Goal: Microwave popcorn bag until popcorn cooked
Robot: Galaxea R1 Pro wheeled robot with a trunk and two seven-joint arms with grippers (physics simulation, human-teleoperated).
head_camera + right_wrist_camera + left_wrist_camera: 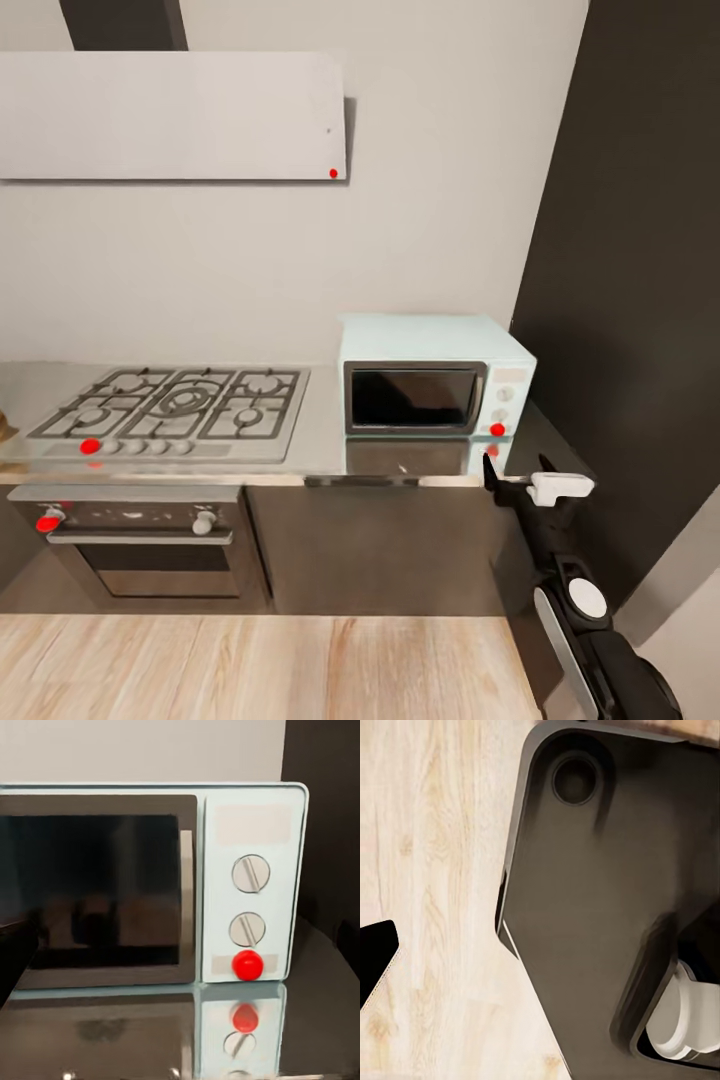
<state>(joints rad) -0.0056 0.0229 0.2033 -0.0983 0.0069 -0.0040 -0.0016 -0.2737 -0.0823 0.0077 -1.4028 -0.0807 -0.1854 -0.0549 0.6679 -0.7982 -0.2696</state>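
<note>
The pale mint-blue microwave (435,375) stands on the grey countertop (325,440) against the wall, its dark glass door shut. Two knobs and a red button (248,964) sit on its right panel. My right gripper (490,468) hovers at the countertop's front edge, just below the red button (497,429), pointing at the microwave. In the right wrist view its dark fingers (13,956) stand far apart at the picture's edges, open and empty. A tan sliver (5,425) at the countertop's far left may be the popcorn bag; I cannot tell. One black fingertip (375,960) of the left gripper hangs over the floor.
A gas hob (180,405) lies left of the microwave, with a steel oven (140,540) below it and a flat white hood (170,115) above. A tall dark cabinet (640,300) closes the right side. Light wood floor (250,665) lies in front. My dark base (600,907) is below the left wrist.
</note>
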